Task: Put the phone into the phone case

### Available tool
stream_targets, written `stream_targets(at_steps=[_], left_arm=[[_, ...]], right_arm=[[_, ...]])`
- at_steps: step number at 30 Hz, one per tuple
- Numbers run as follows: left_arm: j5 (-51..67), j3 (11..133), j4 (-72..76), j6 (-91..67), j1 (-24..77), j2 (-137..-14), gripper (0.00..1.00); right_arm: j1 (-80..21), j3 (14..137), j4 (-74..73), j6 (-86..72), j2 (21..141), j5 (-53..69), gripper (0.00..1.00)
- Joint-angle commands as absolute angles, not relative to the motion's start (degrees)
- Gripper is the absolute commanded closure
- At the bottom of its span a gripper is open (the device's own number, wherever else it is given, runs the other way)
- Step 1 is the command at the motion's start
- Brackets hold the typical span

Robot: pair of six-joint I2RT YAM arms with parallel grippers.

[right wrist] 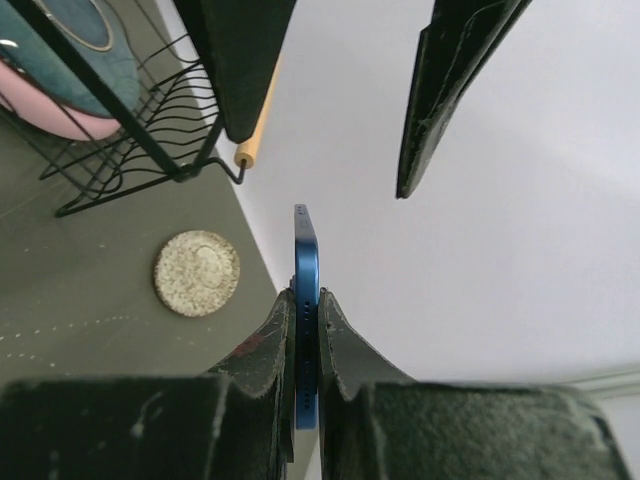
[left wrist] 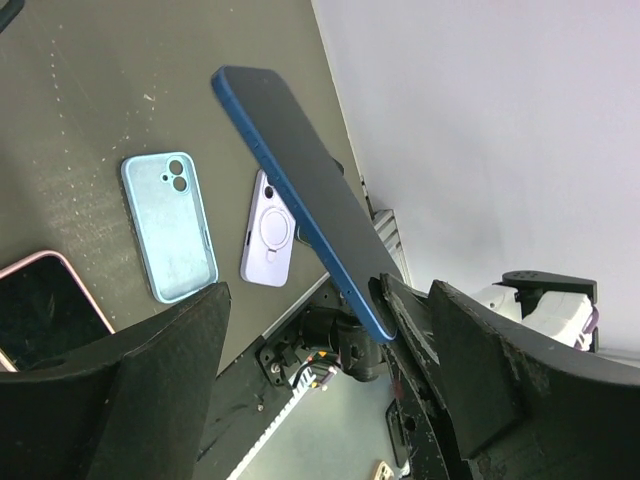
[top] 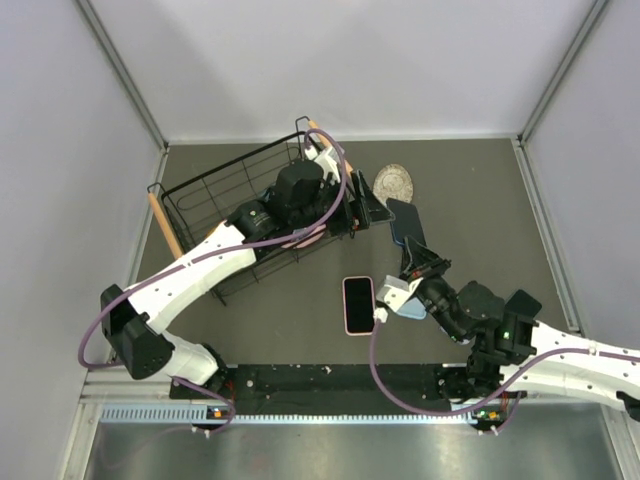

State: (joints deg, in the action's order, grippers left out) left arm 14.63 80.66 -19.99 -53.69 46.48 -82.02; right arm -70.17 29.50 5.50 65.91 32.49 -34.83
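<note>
My right gripper [right wrist: 305, 305] pinches the slim dark-blue phone [right wrist: 306, 245] clear of the pale-blue silicone case [left wrist: 170, 228]; left gripper [left wrist: 320, 340] gapes; insertion not yet done.

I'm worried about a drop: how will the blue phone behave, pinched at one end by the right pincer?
The blue phone looks flat and rigid, so it probably won't bend. The right pincer grips only one end, across smooth faces, so the phone may pivot or slip if nudged. The left pincer stands open and isn't gripping it, so it likely gives no support.
</note>
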Motion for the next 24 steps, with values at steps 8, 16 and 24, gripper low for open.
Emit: stream_targets(at_steps=[8, 16, 24], left_arm=[[19.7, 79.1, -11.4, -59.6, 46.2, -83.6, 0.25], [19.5, 78.1, -11.4, -60.8, 46.3, -84.9, 0.32], [22.1, 74.7, -8.1, -62.0, 46.3, -84.4, 0.59]], right_arm=[[-77.0, 30.1, 19.0, 72.7, 35.0, -42.8, 1.00], [-81.6, 30.3, 23.2, 73.6, 38.8, -43.5, 1.00], [-83.1, 29.0, 26.3, 73.5, 41.1, -45.3, 1.00]])
